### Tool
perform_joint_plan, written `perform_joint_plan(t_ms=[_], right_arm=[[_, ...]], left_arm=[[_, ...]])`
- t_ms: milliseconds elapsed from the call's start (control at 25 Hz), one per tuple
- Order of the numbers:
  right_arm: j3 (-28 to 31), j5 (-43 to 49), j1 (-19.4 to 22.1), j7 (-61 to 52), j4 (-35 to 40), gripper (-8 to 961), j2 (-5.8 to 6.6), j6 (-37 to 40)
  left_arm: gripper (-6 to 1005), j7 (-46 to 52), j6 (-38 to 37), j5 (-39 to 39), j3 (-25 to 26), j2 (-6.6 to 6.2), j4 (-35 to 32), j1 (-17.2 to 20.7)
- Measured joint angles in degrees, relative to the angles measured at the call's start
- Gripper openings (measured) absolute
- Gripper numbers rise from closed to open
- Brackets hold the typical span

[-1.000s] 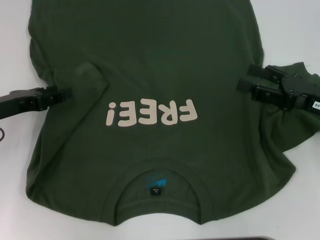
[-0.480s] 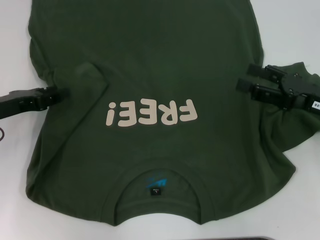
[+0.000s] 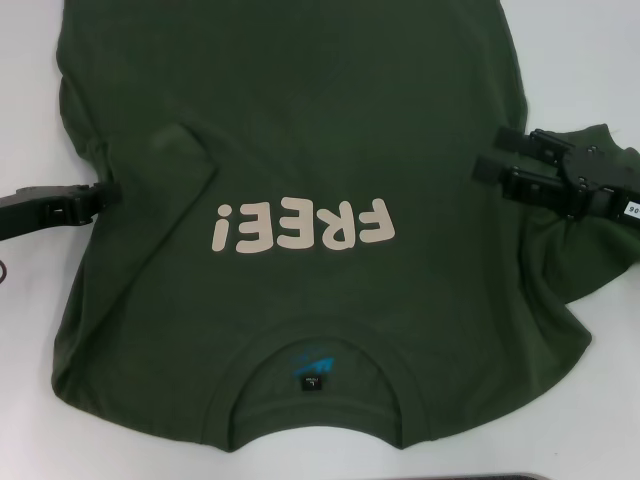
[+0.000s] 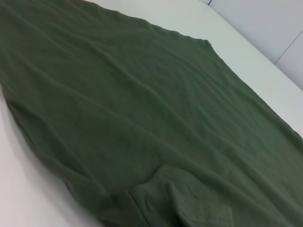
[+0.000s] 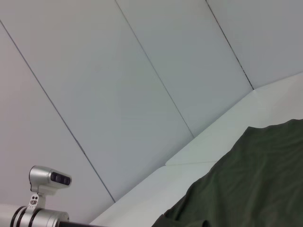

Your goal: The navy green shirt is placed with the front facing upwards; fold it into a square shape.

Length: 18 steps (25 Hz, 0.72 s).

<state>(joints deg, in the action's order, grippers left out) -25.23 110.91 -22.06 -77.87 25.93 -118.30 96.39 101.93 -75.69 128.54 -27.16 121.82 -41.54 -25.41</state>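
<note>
A: Navy green shirt (image 3: 300,130) flat on worktop (image 3: 580,60), left sleeve folded in. Left gripper (image 3: 108,191) at edge; nearly closed, can't tell if still moving.

B: Right gripper (image 3: 492,152) spread above right sleeve. Next, probably: pinch, fold inward.

White table (image 3: 600,60) underneath, bare at edges. Pale panelled wall (image 5: 118,85) behind. Dark strip (image 3: 530,476) at table's near edge.

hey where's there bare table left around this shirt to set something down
Bare white table lies on the robot's left of the navy green shirt, below the left tool, and at the far right corner above the right tool. The middle is all shirt.
</note>
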Motion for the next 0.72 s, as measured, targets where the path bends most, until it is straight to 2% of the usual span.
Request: perform_joint_plan(t_ms=[200, 520, 720], right_arm=[[0.07, 0.00, 0.02, 0.06, 0.00, 916, 0.00, 0.02], [0.56, 0.00, 0.09, 0.27, -0.09, 916, 0.00, 0.03], [0.56, 0.01, 0.09, 0.36, -0.09, 917, 0.00, 0.02]], left_arm=[[-3, 0.02, -0.58, 0.04, 0.00, 0.00, -0.08, -0.02], [0, 0.25, -5.09, -0.55, 0.00, 0.01, -0.03, -0.37], [0, 1.10, -5.76, -0.19, 0.00, 0.48, 0.14, -0.79]])
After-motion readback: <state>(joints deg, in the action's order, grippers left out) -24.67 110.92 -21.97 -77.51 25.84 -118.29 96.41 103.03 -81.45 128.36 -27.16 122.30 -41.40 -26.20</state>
